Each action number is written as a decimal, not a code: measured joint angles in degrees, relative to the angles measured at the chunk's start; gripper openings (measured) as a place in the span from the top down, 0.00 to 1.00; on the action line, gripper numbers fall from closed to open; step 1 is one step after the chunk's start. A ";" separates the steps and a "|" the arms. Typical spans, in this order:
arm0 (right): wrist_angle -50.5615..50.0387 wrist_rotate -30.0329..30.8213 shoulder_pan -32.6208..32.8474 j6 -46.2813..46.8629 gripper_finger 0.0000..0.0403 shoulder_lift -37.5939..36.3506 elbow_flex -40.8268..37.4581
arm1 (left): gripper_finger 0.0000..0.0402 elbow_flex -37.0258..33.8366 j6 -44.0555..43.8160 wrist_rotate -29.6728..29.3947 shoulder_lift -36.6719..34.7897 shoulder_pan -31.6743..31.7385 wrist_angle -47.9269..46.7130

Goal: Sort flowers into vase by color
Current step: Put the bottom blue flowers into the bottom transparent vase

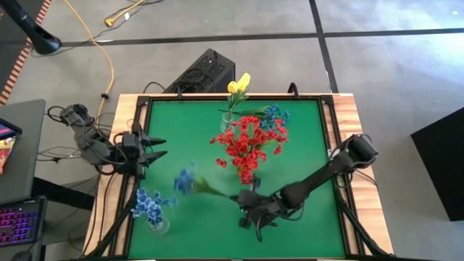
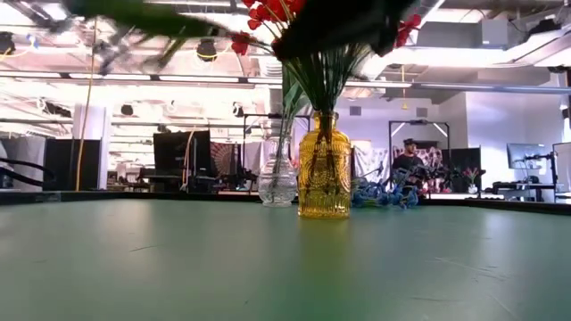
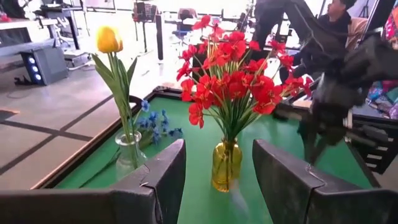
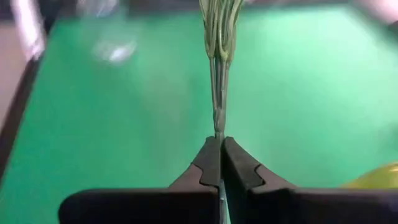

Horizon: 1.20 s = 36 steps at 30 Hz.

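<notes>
Table [image 1: 304, 217]: green mat closest underfoot of everything, wooden border on its sides; it is the widest open ground, and the front right corner and the strip along the right edge look free for an arm to swing through.

Right arm: reaches in from the right side and hangs over the front middle of the mat, so it can carry its load across toward the front left.

Red flowers [image 1: 246, 141]: a full bunch standing in a yellow vase [image 2: 324, 176] near the middle of the mat, already sorted by the look of it; it stands just behind the right arm's route and is the thing to steer around.

Blue spray [image 1: 185, 181]: held off the mat by its stem, the blooms blurred and pointing left, between the yellow vase and the front left vase.

Blue flowers [image 1: 148, 205]: a small bunch in a clear vase at the front left corner, close to the mat's edge; I judge that is where the carried spray belongs.

Loose blue flowers [image 1: 274, 116]: lying flat on the mat at the back, right of the yellow tulips [image 1: 238, 85], which stand in a clear vase [image 3: 129, 154] near the back rim.

Right gripper [image 4: 219, 163]: fingers pinched together on the thin green stem [image 4: 218, 74].

Left gripper [image 3: 217, 180]: waiting at the left edge, fingers apart, holding nothing.
</notes>
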 joint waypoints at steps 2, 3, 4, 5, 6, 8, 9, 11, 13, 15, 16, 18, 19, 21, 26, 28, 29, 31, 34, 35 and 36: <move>2.06 4.85 0.23 -1.49 0.93 -1.00 0.00 | 0.57 0.00 -1.12 0.12 0.00 0.00 -0.56; 3.50 6.25 0.25 -2.82 0.93 -1.38 0.00 | 0.57 0.00 -1.59 0.05 0.00 0.00 -0.59; 5.10 7.17 0.24 -3.92 0.93 -1.56 0.00 | 0.57 0.00 -1.97 -0.18 0.00 0.00 -0.55; 6.59 8.02 0.12 -4.64 0.93 -1.74 0.00 | 0.57 0.00 -2.15 -0.30 0.00 0.00 -0.52; 7.77 8.86 0.07 -5.43 0.93 -1.79 0.02 | 0.57 0.00 -2.20 -0.30 0.00 0.00 -0.48; 10.90 11.03 -0.13 -6.96 0.93 -1.37 0.02 | 0.57 0.00 -2.22 0.24 -0.02 0.00 -0.67; 12.54 12.53 -0.28 -8.05 0.93 -1.26 0.02 | 0.57 0.00 -2.59 1.28 -0.02 0.00 -0.97; 16.09 13.83 -0.55 -10.99 0.93 -1.22 0.02 | 0.57 -0.04 -3.63 2.71 0.00 -0.01 -1.82; 21.24 14.08 -1.18 -14.43 0.93 -1.28 0.02 | 0.57 -0.67 -5.06 3.21 0.00 -0.02 -1.93; 27.64 13.89 -1.61 -19.21 0.93 -1.26 0.02 | 0.57 -1.56 -6.67 3.47 0.00 0.00 -2.34; 30.85 13.70 -1.85 -21.52 0.93 -1.26 0.02 | 0.57 -2.03 -7.44 3.99 0.02 0.00 -2.34; 36.46 13.67 -2.44 -24.66 0.93 -1.29 0.05 | 0.57 -2.97 -8.18 5.24 0.11 0.01 -1.86; 38.43 13.54 -2.76 -25.48 0.93 -1.31 0.08 | 0.57 -3.39 -8.20 6.17 0.15 0.02 -1.12; 41.80 12.04 -3.76 -26.90 0.93 -1.29 0.09 | 0.57 -4.25 -6.76 8.34 0.15 0.02 2.16; 48.94 0.03 -7.12 -27.14 0.93 -1.29 0.09 | 0.57 -7.50 2.49 11.14 0.16 0.03 17.19; 50.18 -2.66 -8.09 -27.60 0.94 -1.29 0.09 | 0.57 -7.58 5.78 11.75 0.88 0.29 21.01; 50.64 -3.42 -8.44 -28.06 0.94 -1.29 0.09 | 0.57 -7.58 7.14 11.72 1.42 0.63 22.78; 51.61 -4.69 -9.24 -28.34 0.94 -1.29 0.09 | 0.57 -7.58 10.01 12.45 2.82 1.61 26.38; 51.95 -6.48 -10.28 -28.24 0.94 -1.29 0.09 | 0.57 -7.58 13.80 17.49 5.77 3.90 32.63; 51.62 -6.57 -10.59 -28.23 0.94 -1.29 0.09 | 0.57 -7.58 14.86 19.36 7.14 4.93 34.82; 51.36 -6.59 -10.81 -28.25 0.94 -1.29 0.09 | 0.57 -7.58 15.64 20.50 8.60 6.04 36.69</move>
